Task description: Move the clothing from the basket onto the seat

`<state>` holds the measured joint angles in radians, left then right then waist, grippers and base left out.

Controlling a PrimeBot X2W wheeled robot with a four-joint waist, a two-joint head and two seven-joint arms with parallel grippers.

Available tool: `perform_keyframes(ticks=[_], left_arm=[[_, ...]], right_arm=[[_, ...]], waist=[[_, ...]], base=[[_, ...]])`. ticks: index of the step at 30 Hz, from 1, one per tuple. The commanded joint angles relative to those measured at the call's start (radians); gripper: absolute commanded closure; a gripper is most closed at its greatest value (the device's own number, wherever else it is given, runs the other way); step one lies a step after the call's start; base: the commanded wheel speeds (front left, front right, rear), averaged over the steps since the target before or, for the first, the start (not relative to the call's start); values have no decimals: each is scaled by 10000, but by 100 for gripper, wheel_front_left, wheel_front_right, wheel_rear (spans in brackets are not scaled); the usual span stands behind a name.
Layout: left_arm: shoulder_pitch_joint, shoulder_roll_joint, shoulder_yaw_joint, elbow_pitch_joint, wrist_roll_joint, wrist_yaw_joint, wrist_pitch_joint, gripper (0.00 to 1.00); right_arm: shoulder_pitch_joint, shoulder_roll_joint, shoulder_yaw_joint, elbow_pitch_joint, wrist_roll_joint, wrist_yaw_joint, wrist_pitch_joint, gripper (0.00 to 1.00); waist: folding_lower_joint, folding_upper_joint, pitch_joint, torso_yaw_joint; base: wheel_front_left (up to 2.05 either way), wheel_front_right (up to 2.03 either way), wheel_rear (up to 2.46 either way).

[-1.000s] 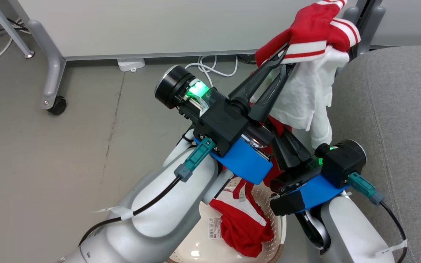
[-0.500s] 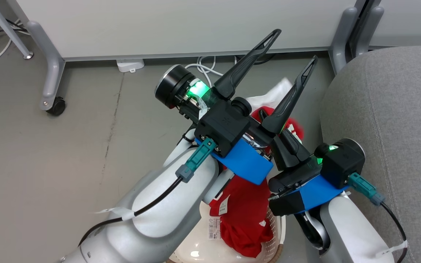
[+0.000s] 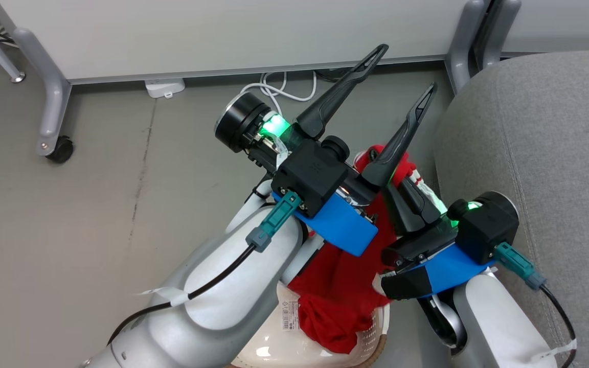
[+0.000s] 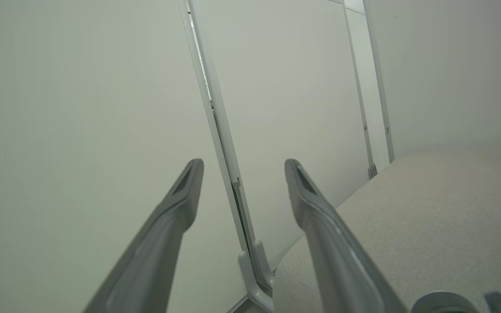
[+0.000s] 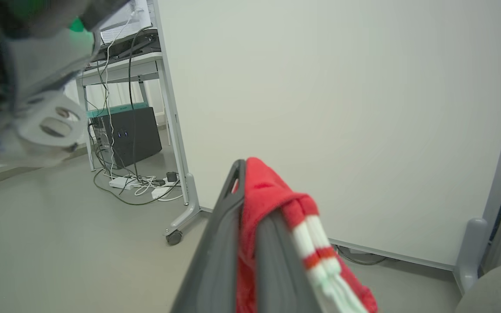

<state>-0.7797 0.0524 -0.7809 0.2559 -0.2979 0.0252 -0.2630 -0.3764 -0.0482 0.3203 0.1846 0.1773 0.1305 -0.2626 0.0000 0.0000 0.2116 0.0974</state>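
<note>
My left gripper (image 3: 403, 70) stands open and empty above the floor, its fingers (image 4: 189, 187) spread in front of a white panel. Beneath it my right gripper (image 3: 406, 186) is shut on a red garment with white stripes (image 3: 402, 168). In the right wrist view that cloth (image 5: 268, 195) is bunched over the closed right gripper (image 5: 250, 182). The garment hangs down into the cream-white basket (image 3: 269, 347), where more red clothing (image 3: 335, 317) lies; I cannot tell one piece from another there. The grey seat (image 3: 540, 143) is just right of both grippers, and its cushion (image 4: 429, 208) is bare.
White partition panels on grey legs stand behind, with a caster (image 3: 59, 151) at the left. A power strip (image 3: 164, 87) and white cables (image 3: 284, 87) lie at the panel's foot. A black box (image 5: 128, 134) and cables sit under a desk further off.
One second ago my left gripper held the garment high. It opened and the cloth dropped, now hanging from the right gripper. The head camera has shifted slightly.
</note>
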Motion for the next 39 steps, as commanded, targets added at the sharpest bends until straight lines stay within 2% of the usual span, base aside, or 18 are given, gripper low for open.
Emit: perform_keyframes(ticks=[1, 10, 30, 39], left_arm=[[82, 48, -2, 84, 45, -68, -27, 0], [198, 213, -255, 367, 161, -251, -27, 0], [359, 680, -890, 643, 369, -487, 94, 0], [526, 1012, -1066, 624, 329, -520, 250, 0]], right_arm=[[94, -38, -98, -108, -92, 5, -34, 100], [177, -38, -564, -530, -521, 5, -36, 100], [723, -29, -2099, -1601, -1124, 5, -36, 100], [981, -29, -2693, -2049, -1308, 5, -34, 100]], waist=[[0, 0, 64, -111], [0, 0, 387, -794], [0, 0, 1027, -2833], [0, 0, 1190, -3344]], base=[[0, 0, 0], [0, 0, 0], [0, 0, 0], [0, 0, 0]])
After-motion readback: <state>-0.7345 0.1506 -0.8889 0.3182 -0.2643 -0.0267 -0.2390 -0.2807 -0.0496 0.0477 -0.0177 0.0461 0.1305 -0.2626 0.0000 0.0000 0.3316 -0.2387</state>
